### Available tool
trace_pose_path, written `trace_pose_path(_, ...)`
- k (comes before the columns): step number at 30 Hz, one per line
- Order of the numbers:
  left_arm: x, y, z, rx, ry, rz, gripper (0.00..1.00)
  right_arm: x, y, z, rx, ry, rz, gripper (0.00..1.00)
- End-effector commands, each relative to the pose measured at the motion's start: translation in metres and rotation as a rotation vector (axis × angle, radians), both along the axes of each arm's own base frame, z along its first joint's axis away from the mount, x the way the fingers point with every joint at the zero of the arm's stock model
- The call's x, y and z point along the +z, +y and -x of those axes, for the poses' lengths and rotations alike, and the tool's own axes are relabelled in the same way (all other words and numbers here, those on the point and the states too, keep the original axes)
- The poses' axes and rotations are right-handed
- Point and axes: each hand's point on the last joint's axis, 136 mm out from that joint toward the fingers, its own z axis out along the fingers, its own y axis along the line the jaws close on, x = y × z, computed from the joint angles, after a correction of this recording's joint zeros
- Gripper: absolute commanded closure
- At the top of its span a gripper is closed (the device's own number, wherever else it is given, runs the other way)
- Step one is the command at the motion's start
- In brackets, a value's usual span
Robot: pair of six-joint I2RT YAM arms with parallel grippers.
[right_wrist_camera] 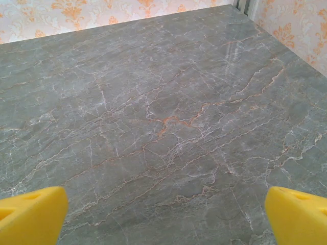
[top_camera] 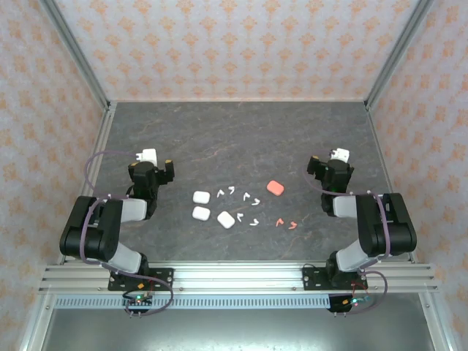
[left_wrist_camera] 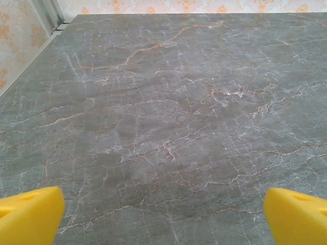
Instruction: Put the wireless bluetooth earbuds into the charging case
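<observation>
Left arm (top_camera: 102,230) and right arm (top_camera: 376,227) sit folded back, jaws wide apart, empty.

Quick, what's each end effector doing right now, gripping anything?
Left end effector: open, holding nothing.
Right end effector: open, holding nothing.

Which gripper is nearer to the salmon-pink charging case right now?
Right. The right gripper sits to the right of the salmon-pink charging case and slightly farther back; the left gripper is far to its left, beyond the three white cases.
</observation>
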Motion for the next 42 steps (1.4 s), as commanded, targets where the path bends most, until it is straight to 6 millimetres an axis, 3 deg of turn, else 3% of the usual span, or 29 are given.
trace_pose_path(1,0.009,-0.002,-0.006,-0.001,-0.023,0.002,0.00,0.002,-0.004,0.001,-0.026,-0.012,-0.004,0.01)
trace_pose_path(22,0.011,-0.003,-0.006,-0.005,-0.026,0.005,0.00,0.002,-0.004,0.001,-0.024,-0.012,-0.010,0.01)
trace_pose_path(25,0.029,-0.003,-0.003,-0.001,-0.026,0.001,0.01,0.012,-0.007,0.002,-0.038,-0.021,-0.014,0.01)
trace_pose_path(30,0.086,0.003,0.010,0.058,-0.055,0.061,0.01,0.043,-0.003,0.007,-0.026,0.035,-0.047,0.01)
trace_pose_path(33,0.104,0.005,0.016,0.142,0.001,0.199,0.00,0.061,0.007,0.012,0.004,0.071,-0.114,0.01)
trace_pose_path(36,0.108,-0.005,0.020,0.167,0.038,0.354,0.00,0.077,0.028,0.021,0.060,0.106,-0.203,0.01)
trace_pose_path(42,0.085,-0.054,0.031,0.063,0.128,0.678,0.01,0.101,0.087,0.045,0.242,0.171,-0.271,0.01)
